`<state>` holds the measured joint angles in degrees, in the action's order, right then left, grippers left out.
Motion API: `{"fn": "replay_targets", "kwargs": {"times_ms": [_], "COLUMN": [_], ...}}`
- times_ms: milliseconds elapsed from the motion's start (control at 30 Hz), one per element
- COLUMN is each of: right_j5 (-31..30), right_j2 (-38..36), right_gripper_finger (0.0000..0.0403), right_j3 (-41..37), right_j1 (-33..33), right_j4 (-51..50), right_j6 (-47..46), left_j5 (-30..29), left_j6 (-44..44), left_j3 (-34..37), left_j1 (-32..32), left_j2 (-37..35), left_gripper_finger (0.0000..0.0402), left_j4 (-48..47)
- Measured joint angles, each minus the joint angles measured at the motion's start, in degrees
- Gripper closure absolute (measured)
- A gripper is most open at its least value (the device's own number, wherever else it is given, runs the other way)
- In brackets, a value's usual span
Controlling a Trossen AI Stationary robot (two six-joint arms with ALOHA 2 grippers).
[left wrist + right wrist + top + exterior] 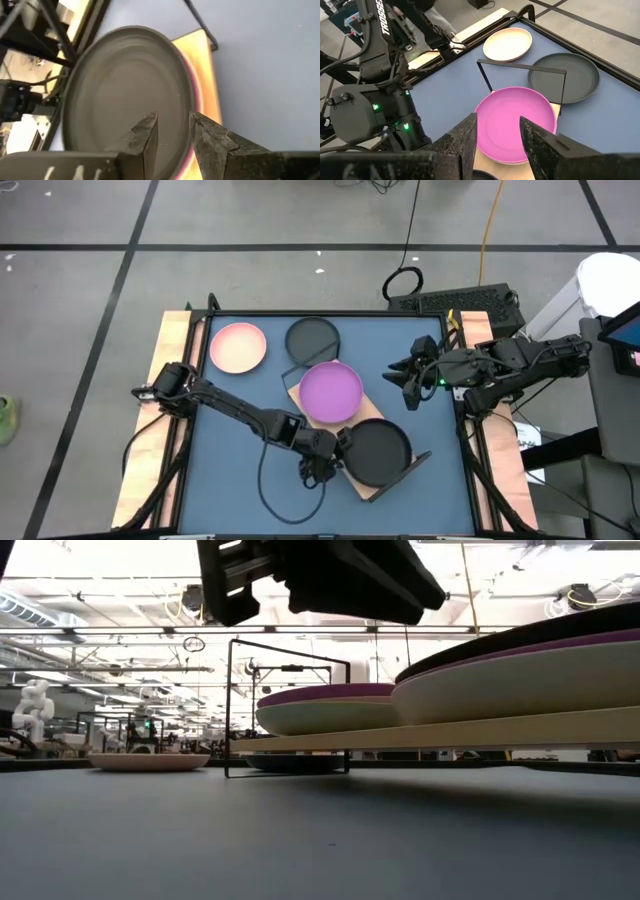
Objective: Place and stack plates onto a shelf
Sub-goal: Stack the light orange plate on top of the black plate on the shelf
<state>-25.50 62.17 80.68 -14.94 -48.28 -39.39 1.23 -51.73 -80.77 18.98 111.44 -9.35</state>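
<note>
A black plate [380,450] tops a stack at the shelf's [372,490] near end. Its rim lies over a purple plate [193,100], and a pale one [520,690] sits lowest. A purple plate [331,391] lies on a pale plate [320,718] at the shelf's far end. A pink plate [237,347] and a dark plate [312,338] rest flat on the mat. My left gripper [173,120] is open just above the black plate's [125,85] left rim, one finger over its inside and one beyond its edge. My right gripper [408,385] is open, above the mat to the right of the purple plate [515,120].
The shelf's black wire frame [290,650] stands upright at its far end, between the purple plate and the dark plate [570,77]. A second wire [415,462] shows at the near end. A black cable [268,498] loops over the mat near the left arm. Wooden table edges flank the mat.
</note>
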Motion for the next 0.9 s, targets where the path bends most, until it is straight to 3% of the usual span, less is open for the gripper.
{"fn": "replay_targets", "kwargs": {"times_ms": [133,433,700,900], "right_j5": [0.0,0.0,-0.1,-4.8], "right_j2": [0.0,0.0,0.0,0.0], "right_gripper_finger": [0.0271,0.0271,0.0271,0.0271], "right_j3": [0.0,0.0,0.0,0.0], "right_j1": [0.0,0.0,0.0,0.0], "right_j4": [0.0,0.0,0.0,0.0], "right_j6": [0.0,-0.4,-2.6,-6.4], "left_j5": [-2.8,-13.2,-24.3,-31.4], "left_j6": [3.6,26.5,39.8,46.1], "left_j3": [0.0,0.0,0.0,0.0], "left_j1": [0.3,0.6,1.0,1.4], "left_j2": [0.0,-5.9,-12.8,-16.6], "left_gripper_finger": [0.0280,0.0279,0.0279,0.0279], "left_j4": [2.6,5.2,5.0,4.5]}}
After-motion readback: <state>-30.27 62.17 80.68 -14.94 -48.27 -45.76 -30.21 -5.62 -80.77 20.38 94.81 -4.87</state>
